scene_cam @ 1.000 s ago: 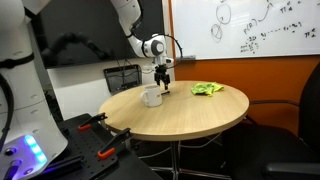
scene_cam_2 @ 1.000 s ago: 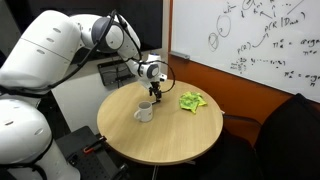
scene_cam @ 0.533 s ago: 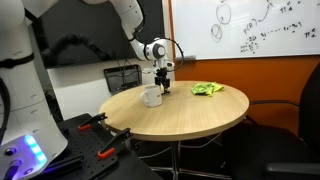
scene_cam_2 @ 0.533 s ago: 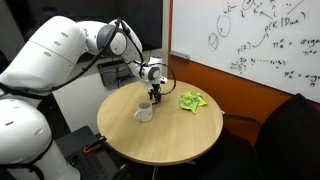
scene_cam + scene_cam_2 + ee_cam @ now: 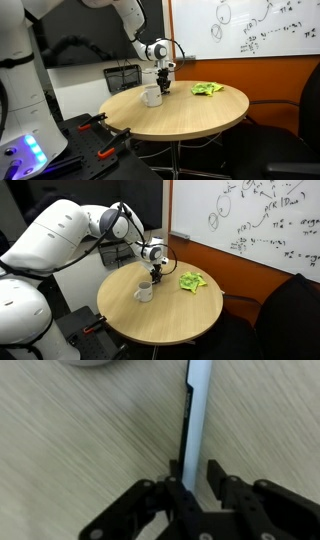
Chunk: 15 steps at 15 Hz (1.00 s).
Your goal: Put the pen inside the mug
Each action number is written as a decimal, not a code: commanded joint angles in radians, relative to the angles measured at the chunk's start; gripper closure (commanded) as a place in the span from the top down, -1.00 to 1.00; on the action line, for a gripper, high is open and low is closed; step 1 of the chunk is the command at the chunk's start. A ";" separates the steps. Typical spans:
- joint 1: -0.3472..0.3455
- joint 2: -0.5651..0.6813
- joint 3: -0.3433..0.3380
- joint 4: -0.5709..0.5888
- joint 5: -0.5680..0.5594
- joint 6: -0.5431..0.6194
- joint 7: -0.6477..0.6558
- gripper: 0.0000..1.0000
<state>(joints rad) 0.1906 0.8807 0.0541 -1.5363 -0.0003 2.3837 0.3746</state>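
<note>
Exterior view, fingers: the fingers [image 5: 163, 86] point down near the middle of the round wooden counter [image 5: 200, 118], just beside the mug. Whether they are open or closed cannot be told at this size.
Exterior view, mug: the white mug [image 5: 152, 96] stands upright on the counter, nearer the camera than the fingers.
Exterior view, pen: too small to make out here.
Exterior view, cloth: a green cloth [image 5: 207, 89] lies crumpled on the counter, well apart from the mug.
Exterior view, fingers: the fingers [image 5: 157, 273] hang low over the counter [image 5: 170, 320], between the mug [image 5: 145, 291] and the green cloth [image 5: 191, 281].
Exterior view, backdrop: a whiteboard [image 5: 250, 215] with writing hangs on the wall behind.
Wrist view, pen: a white pen [image 5: 201, 405] with a dark clip lies flat on the wood-grain counter [image 5: 80, 440]. It runs from between the fingertips toward the top of the frame.
Wrist view, fingers: the black fingers [image 5: 215, 472] sit partly open on either side of the pen's near end. They do not pinch it yet.
Wrist view, mug: a pale curved edge of the mug [image 5: 92, 362] shows at the top, left of the pen and apart from it.
</note>
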 commanded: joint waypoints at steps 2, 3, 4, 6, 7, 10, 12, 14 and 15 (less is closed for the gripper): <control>0.016 0.001 -0.016 0.029 0.020 -0.048 -0.009 -0.99; 0.017 0.001 -0.019 0.028 0.019 -0.051 -0.006 -0.94; 0.016 0.000 -0.020 0.025 0.019 -0.053 -0.007 -0.90; 0.017 -0.001 -0.022 0.023 0.014 -0.053 -0.011 -0.90; 0.021 -0.008 -0.025 0.017 0.014 -0.052 -0.003 -0.90; 0.078 -0.051 -0.081 -0.024 -0.019 -0.016 0.103 -0.90; 0.142 -0.085 -0.149 -0.049 -0.053 0.002 0.234 -0.90; 0.210 -0.120 -0.215 -0.059 -0.110 -0.031 0.356 -0.90; 0.244 -0.141 -0.247 -0.069 -0.142 -0.043 0.422 -0.90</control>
<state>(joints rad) 0.3403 0.8119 -0.0996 -1.5415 -0.0730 2.3720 0.6318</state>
